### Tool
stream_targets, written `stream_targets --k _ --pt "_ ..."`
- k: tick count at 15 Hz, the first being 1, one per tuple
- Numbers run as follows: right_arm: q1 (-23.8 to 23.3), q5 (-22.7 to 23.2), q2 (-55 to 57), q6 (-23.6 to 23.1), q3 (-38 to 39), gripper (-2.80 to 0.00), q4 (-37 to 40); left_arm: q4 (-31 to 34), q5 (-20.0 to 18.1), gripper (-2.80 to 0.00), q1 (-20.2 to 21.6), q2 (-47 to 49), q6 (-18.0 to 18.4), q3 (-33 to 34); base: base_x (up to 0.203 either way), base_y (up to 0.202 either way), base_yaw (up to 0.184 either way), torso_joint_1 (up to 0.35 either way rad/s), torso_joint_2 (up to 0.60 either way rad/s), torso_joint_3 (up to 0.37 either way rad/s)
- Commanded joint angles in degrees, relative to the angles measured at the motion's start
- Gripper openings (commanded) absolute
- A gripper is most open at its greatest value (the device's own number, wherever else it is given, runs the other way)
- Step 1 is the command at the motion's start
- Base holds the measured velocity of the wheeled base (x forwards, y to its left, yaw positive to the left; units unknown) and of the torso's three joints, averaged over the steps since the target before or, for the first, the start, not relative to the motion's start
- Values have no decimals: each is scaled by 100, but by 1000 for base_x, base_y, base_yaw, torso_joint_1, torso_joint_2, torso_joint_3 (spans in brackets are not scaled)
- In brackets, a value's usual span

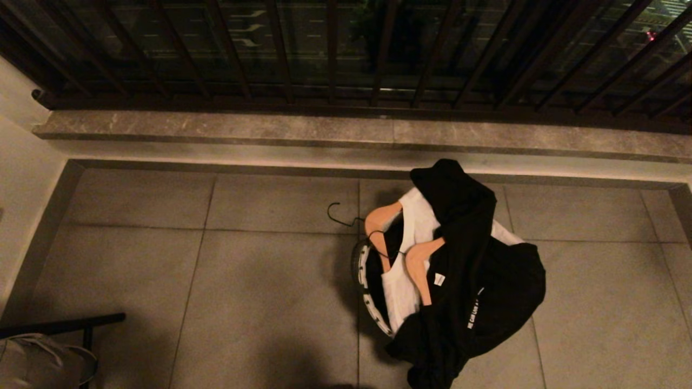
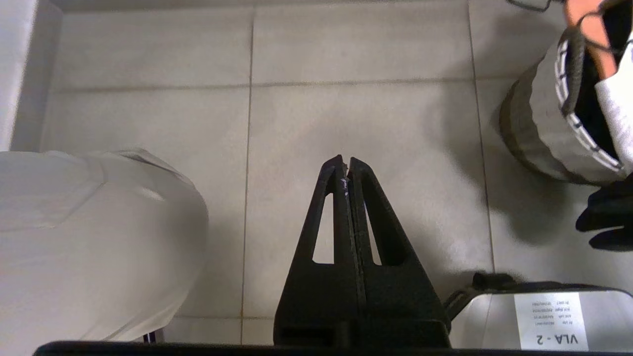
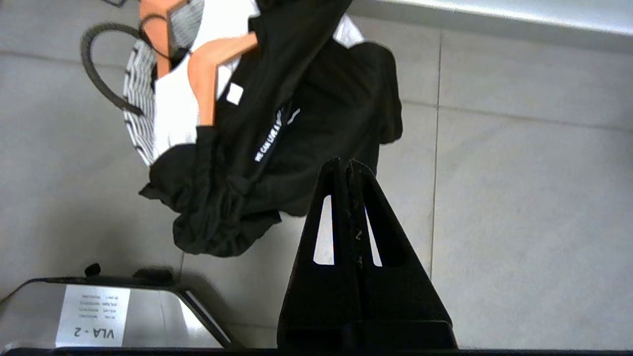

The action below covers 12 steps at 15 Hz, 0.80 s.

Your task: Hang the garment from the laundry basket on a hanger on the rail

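Garment [image 3: 316, 113] heaped over basket [image 3: 136, 99], beyond right claw [image 3: 344, 165]

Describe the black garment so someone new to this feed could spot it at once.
Look along the stone ledge under the barred window, then down to the round laundry basket on the floor tiles. The black garment spills over its side onto the floor, unlike the white garment inside, and carries white lettering.

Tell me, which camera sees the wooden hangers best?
The head view: both wooden hangers lie in plain sight on the clothes in the laundry basket. The right wrist view shows parts of both; the left wrist view catches only an orange corner.
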Motion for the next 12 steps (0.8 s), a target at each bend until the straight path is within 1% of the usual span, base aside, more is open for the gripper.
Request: stream_targets --k 1,12 --pt "0 -3 -5 -4 0 -280 1 -3 0 -280 -1 5 1 9 0 0 0 2 3 -195" --pt "0 -4 -5 -4 0 -280 1 5 -8 -280 -2 5 -1 0 0 0 0 3 3 -199"
